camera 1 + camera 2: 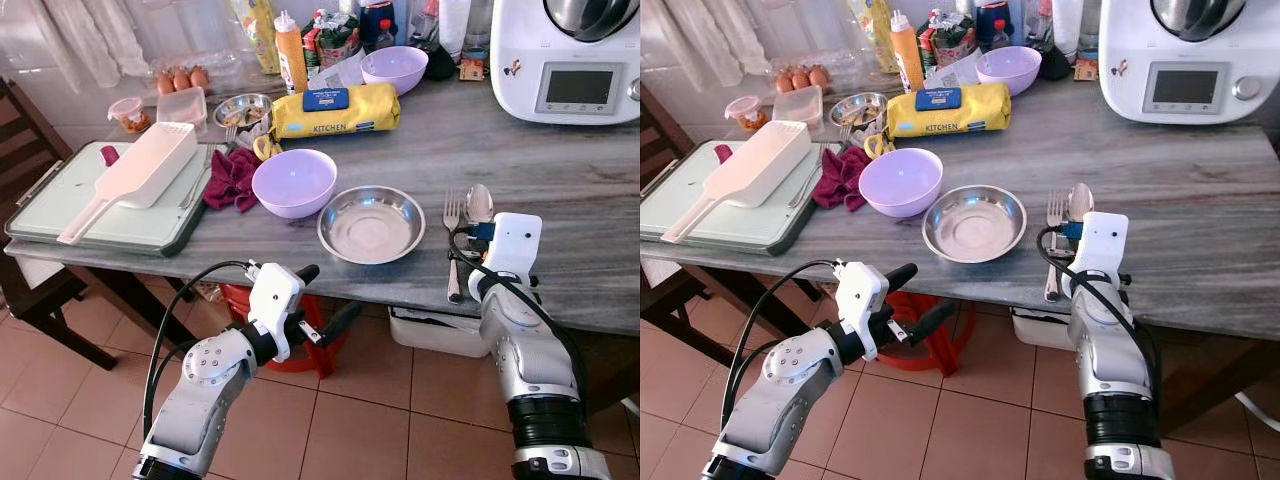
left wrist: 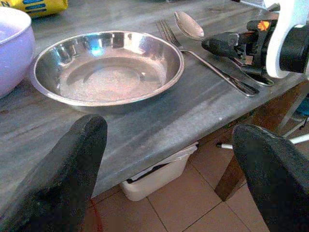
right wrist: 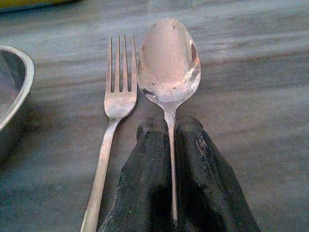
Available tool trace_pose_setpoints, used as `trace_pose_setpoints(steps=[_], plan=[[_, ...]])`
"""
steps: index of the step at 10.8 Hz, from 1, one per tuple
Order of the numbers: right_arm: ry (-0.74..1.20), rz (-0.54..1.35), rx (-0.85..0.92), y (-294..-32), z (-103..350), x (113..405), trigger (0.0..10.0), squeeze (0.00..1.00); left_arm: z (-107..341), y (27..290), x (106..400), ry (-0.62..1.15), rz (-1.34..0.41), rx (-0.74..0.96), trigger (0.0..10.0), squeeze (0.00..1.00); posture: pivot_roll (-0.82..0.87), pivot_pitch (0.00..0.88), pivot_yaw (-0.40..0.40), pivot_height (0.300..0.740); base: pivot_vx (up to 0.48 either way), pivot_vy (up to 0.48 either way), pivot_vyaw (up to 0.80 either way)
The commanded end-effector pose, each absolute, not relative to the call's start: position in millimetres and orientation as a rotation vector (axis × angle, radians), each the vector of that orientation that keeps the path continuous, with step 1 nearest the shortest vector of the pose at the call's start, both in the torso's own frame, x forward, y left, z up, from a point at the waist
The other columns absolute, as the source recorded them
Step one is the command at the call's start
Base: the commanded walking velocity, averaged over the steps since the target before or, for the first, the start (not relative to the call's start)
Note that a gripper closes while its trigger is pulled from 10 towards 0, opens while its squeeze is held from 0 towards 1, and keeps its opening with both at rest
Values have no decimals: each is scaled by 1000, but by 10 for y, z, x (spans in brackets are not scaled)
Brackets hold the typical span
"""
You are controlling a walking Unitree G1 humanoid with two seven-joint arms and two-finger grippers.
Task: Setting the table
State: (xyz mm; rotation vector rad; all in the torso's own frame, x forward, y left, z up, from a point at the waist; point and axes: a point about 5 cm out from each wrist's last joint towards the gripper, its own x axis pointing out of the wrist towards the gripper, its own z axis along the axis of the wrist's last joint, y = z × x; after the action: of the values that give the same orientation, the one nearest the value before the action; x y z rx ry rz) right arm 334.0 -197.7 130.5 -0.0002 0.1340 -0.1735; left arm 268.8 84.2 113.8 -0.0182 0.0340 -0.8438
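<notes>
A steel plate [image 1: 371, 224] sits near the front edge of the grey stone table [image 1: 560, 190], with a purple bowl [image 1: 294, 182] to its left. To its right, a fork [image 1: 452, 215] and a spoon [image 1: 480, 203] lie side by side. My right gripper [image 3: 170, 126] rests low on the table, shut on the spoon's [image 3: 169, 58] handle, with the fork [image 3: 119, 92] just beside it. My left gripper [image 1: 325, 298] hangs open just off the table edge, in front of the plate [image 2: 108, 67], holding nothing.
A pale board [image 1: 100, 215] with a white scoop [image 1: 150, 165] lies at the left end, a red cloth [image 1: 232, 178] beside it. Behind are a yellow package [image 1: 335, 110], a second purple bowl [image 1: 394, 68] and a white appliance [image 1: 570, 60]. A red stool [image 1: 300, 350] and a white bin [image 1: 440, 335] stand under the table.
</notes>
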Motion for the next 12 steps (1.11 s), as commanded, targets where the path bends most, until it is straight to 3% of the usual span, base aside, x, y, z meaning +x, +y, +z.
trace_pose_setpoints(steps=[1, 2, 3, 9, 12], plan=[[265, -185, 12, -1973, 1012, 3234, 10000, 0, 1143, 887, 2677, 36, -837, -6, 10000, 0, -110, 106, 166, 740, 0, 0, 0], [282, -193, 21, -1974, 982, 3210, 10000, 0, 1143, 881, 2676, 36, -839, -6, 10000, 0, -110, 105, 168, 740, 0, 0, 0], [295, -205, 47, -1990, 949, 3183, 10000, 1000, 1142, 877, 2678, 38, -839, -7, 10000, 0, -111, 104, 170, 740, 0, 0, 0], [273, -248, 44, -2068, 1001, 3173, 10000, 1000, 1133, 864, 2693, 42, -844, -4, 10000, 0, -112, 99, 170, 740, 0, 0, 0], [94, -211, 49, -2030, 1293, 3244, 10000, 1000, 1131, 872, 2704, 42, -840, -2, 10000, 0, -113, 98, 172, 740, 0, 0, 0]])
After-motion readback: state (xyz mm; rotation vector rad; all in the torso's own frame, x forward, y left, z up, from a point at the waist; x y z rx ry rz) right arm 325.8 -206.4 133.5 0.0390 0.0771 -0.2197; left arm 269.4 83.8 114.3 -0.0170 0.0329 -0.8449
